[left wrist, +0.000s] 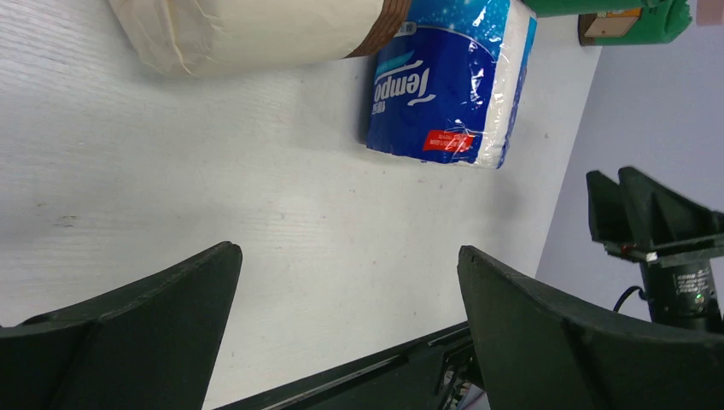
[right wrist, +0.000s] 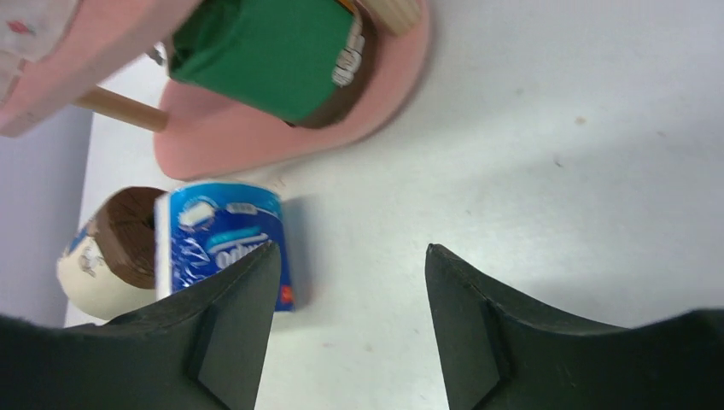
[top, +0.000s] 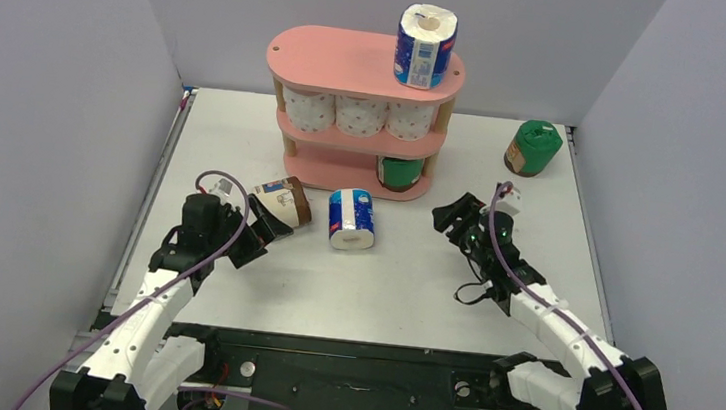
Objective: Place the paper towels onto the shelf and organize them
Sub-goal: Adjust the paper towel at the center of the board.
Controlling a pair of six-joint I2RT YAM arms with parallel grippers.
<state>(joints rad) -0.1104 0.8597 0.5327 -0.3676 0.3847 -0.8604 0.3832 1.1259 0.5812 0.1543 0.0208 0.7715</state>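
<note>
Blue-and-white film-wrapped paper towel roll (top: 352, 219) on the white tabletop (top: 413, 270), at six o'clock from the pink three-tier shelf (top: 343, 60): probably light, squashy and slick, best pinched across its wrapped sides; left jaws gape wide, right jaws stand half apart, both empty.

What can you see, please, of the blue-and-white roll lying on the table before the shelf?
The blue-and-white roll is wrapped in glossy blue plastic with white lettering, a small red label and white ends. It lies on its side on the white table, in front of the pink shelf and clear of it, the beige-and-brown roll apart on its left. Only the table touches it.
</note>
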